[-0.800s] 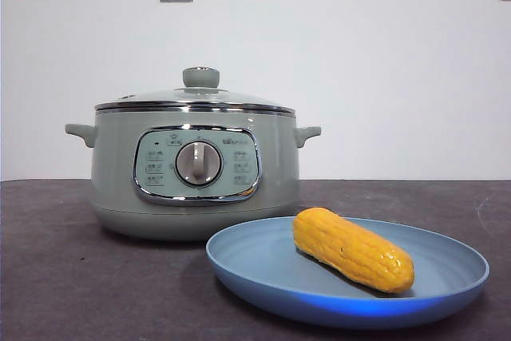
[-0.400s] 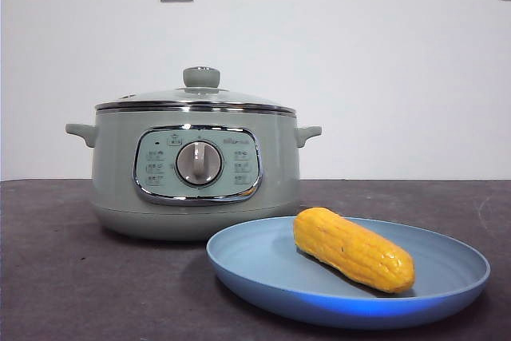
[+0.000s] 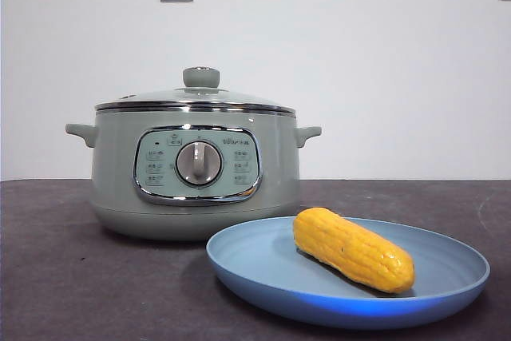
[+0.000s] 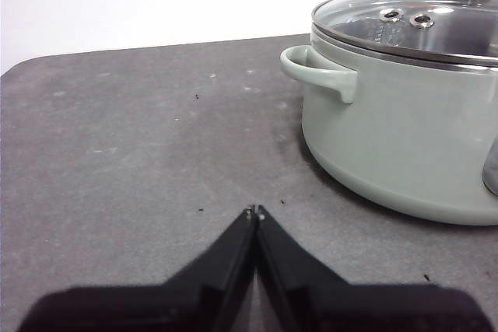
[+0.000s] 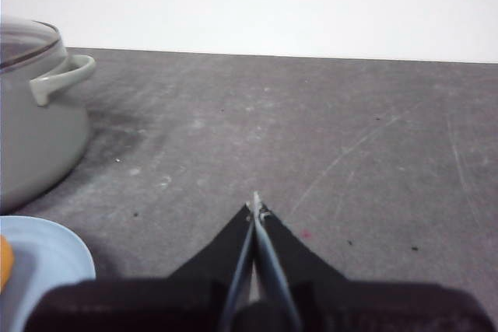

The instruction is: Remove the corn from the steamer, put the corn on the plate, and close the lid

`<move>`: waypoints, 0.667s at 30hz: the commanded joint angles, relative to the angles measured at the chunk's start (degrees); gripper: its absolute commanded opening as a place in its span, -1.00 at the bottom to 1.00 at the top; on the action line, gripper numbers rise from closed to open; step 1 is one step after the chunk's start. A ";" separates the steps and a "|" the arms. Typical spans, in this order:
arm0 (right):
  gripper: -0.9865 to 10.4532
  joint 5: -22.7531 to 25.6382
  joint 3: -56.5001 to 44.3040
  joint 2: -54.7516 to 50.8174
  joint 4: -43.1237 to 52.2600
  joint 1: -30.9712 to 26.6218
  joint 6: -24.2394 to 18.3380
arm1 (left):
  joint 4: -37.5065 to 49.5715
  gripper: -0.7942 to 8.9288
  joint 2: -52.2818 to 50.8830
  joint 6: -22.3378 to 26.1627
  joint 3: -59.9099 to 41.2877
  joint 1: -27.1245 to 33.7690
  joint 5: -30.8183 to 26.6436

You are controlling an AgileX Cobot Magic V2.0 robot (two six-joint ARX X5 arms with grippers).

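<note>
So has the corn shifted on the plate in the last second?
No. The corn lies at the same spot on the plate, keeping its position relative to the steamer behind.

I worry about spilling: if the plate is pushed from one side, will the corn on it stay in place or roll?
The corn would probably roll: it is round with tapered ends and lies loose on the smooth plate. The raised rim might stop it, though a hard push could carry it over. It looks stiff, so it should not bend.
</note>
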 commanded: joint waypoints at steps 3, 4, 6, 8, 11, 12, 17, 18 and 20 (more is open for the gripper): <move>-0.83 0.74 -2.10 -0.20 -0.35 -0.17 0.22 | 0.28 -0.84 -0.15 -0.37 -0.79 0.15 -0.07; -0.83 0.68 -2.14 -0.20 -0.87 -0.20 0.22 | 0.28 -0.84 -0.15 -0.37 -0.79 0.15 -0.04; -0.83 0.68 -2.14 -0.20 -0.81 -0.20 0.17 | 0.28 -0.84 -0.15 -0.37 -0.79 0.15 -0.07; -0.83 0.74 -2.14 -0.20 -0.81 -0.20 0.17 | 0.28 -0.84 -0.15 -0.37 -0.79 0.15 -0.07; -0.83 0.68 -2.14 -0.20 -0.81 -0.20 0.22 | 0.28 -0.84 -0.15 -0.37 -0.79 0.15 -0.07; -0.83 0.46 -2.14 -0.20 -0.79 -0.20 0.20 | 0.28 -0.84 -0.15 -0.37 -0.79 0.15 -0.04; -0.83 0.55 -2.14 -0.20 -0.70 -0.17 0.20 | 0.28 -0.84 -0.15 -0.37 -0.79 0.15 -0.04; -0.83 0.55 -2.14 -0.20 -0.70 -0.17 0.20 | 0.28 -0.84 -0.15 -0.37 -0.79 0.15 -0.04; -0.83 0.52 -2.14 -0.17 -0.68 -0.17 0.20 | 0.28 -0.84 -0.15 -0.37 -0.79 0.15 -0.07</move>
